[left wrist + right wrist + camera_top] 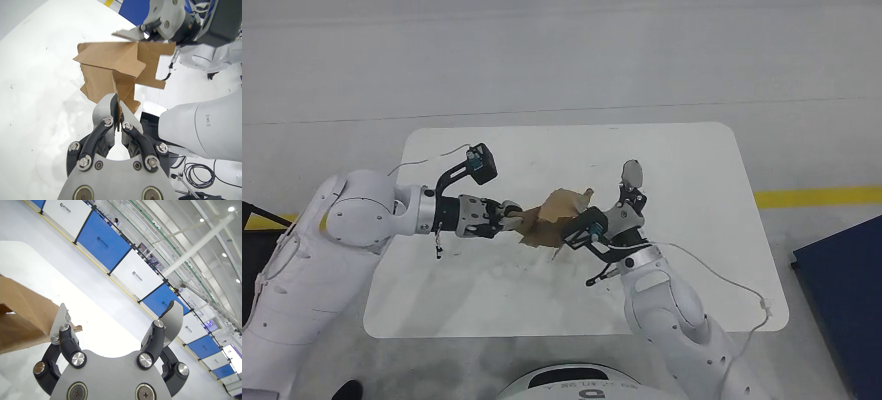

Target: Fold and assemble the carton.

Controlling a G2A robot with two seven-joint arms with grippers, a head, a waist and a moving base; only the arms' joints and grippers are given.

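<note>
A brown, partly folded carton [554,215] is held above the middle of the white table [692,170], its flaps sticking out at angles. My left gripper [514,215] is shut on one corrugated edge of the carton [117,60], and in the left wrist view the left gripper [117,100] pinches that edge between its pads. My right gripper [614,190] stands open on the carton's other side. In the right wrist view, one finger of the right gripper [118,305] rests against a flap of the carton [24,306], while the other finger is free in the air.
A thin cable [722,275] trails across the table's right side towards its edge. A dark blue object [842,290] stands on the floor to the right, beside a yellow floor line [817,195]. The table has rounded corners.
</note>
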